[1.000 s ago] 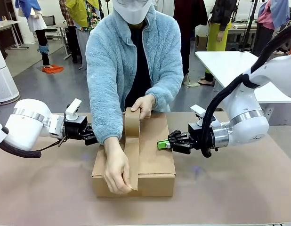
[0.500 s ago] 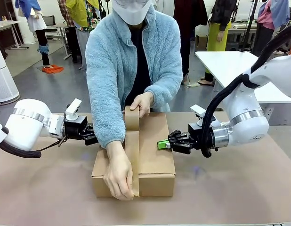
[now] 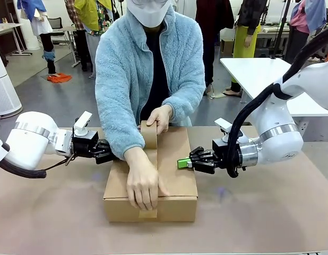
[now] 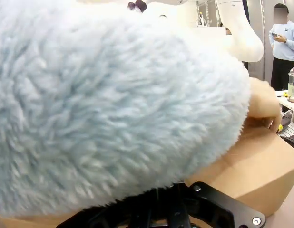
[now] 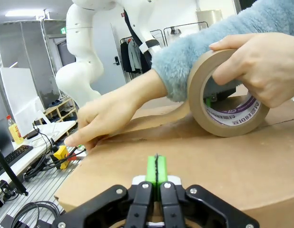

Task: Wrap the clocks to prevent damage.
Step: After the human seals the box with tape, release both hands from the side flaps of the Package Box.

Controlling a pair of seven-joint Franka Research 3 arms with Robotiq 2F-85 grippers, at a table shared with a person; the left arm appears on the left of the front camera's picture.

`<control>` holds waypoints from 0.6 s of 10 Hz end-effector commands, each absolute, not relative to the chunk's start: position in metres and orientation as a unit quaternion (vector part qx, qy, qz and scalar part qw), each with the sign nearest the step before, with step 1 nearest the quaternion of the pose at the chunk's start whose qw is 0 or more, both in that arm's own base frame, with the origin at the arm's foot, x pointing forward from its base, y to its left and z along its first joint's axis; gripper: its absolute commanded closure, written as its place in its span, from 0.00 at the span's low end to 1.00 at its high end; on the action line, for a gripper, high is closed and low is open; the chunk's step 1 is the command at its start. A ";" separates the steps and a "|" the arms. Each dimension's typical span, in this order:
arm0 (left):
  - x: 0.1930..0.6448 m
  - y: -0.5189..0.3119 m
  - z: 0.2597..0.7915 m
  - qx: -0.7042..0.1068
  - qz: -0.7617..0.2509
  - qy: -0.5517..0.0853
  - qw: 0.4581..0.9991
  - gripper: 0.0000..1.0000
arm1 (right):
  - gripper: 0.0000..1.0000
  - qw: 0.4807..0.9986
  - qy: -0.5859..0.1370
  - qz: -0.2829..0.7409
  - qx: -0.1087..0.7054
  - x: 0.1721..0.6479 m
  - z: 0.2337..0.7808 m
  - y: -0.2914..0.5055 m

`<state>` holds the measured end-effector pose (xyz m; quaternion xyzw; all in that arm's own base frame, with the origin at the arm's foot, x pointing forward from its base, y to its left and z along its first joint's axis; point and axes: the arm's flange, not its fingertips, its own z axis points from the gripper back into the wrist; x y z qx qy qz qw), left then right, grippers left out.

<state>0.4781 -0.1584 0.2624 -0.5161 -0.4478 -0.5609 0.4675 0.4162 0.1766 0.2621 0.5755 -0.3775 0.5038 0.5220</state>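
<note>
A closed rectangular cardboard box (image 3: 158, 178) of matte brown board is seen at the centre of the frame; the clocks cannot be seen. Glossy brown tape is smoothed over its front edge by one hand (image 3: 143, 185), while the round tape roll (image 5: 228, 102) is held by the other hand (image 3: 161, 118). The left gripper (image 3: 104, 152), beside a fluffy pale-blue sleeve (image 3: 115, 101), and the right gripper (image 3: 181, 163), with green pads pressed together, are both closed on nothing.

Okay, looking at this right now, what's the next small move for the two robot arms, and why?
Probably hold both still. The person's hand is pressing brown tape over the near edge of the cardboard box, with the tape roll at its far end. The left gripper and right gripper, both shut, flank the box's sides.
</note>
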 end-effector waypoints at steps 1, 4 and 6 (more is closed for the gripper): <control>0.478 -0.159 0.262 -0.515 -0.560 -0.448 0.470 1.00 | 0.99 0.526 -0.376 0.505 0.571 0.415 0.261 0.178; 0.478 -0.159 0.262 -0.515 -0.560 -0.448 0.470 1.00 | 0.99 0.526 -0.376 0.505 0.571 0.415 0.261 0.178; 0.478 -0.159 0.262 -0.515 -0.560 -0.448 0.470 1.00 | 0.99 0.526 -0.376 0.505 0.571 0.415 0.261 0.178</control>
